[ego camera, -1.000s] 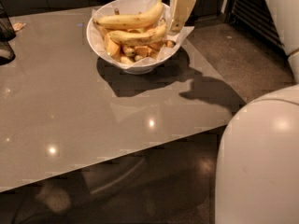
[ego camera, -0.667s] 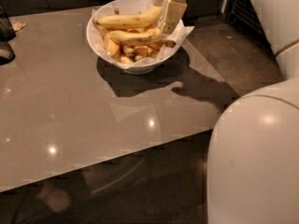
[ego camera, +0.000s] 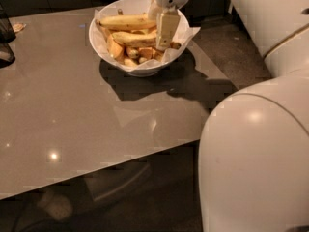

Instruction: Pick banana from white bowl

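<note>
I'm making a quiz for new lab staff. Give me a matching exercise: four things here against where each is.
1. large glossy white bowl lined with paper
2. white end effector
3. dark object
4. rounded white robot body

a. lower right foreground
b. far left edge of grey table
c. over the bowl's right side
d. table's far end, holding yellow bananas

Pairs: 1-d, 2-c, 3-b, 4-a

Dim warm light; glare spots (ego camera: 53, 155) on the table (ego camera: 72, 110); the claw (ego camera: 162, 41) over the white bowl (ego camera: 145, 70) casts dark shadow (ego camera: 193, 87).
</note>
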Available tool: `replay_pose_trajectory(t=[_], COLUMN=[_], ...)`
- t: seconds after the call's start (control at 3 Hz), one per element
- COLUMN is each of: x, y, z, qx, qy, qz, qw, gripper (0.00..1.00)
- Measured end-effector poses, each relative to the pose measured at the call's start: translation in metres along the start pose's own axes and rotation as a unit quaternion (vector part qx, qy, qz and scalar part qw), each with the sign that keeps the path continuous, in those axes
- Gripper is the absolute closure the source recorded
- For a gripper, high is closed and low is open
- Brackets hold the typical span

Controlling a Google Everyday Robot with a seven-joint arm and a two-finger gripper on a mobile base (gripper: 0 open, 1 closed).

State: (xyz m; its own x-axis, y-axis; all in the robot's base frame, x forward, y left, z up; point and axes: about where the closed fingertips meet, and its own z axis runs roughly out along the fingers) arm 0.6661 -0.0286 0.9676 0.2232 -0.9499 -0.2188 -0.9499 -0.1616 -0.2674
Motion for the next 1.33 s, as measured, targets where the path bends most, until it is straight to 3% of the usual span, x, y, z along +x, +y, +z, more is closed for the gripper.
replay_pose_trajectory(t=[1.0,1.33], x=[0.001,0.005], y=[-0.007,-0.007], z=[0.032,0.042], qx=[-0.024,-0.033], qy=[0.025,0.029], qz=[-0.003,0.000], qw=[0.9994,0.9990], gripper=[0.32,0.51])
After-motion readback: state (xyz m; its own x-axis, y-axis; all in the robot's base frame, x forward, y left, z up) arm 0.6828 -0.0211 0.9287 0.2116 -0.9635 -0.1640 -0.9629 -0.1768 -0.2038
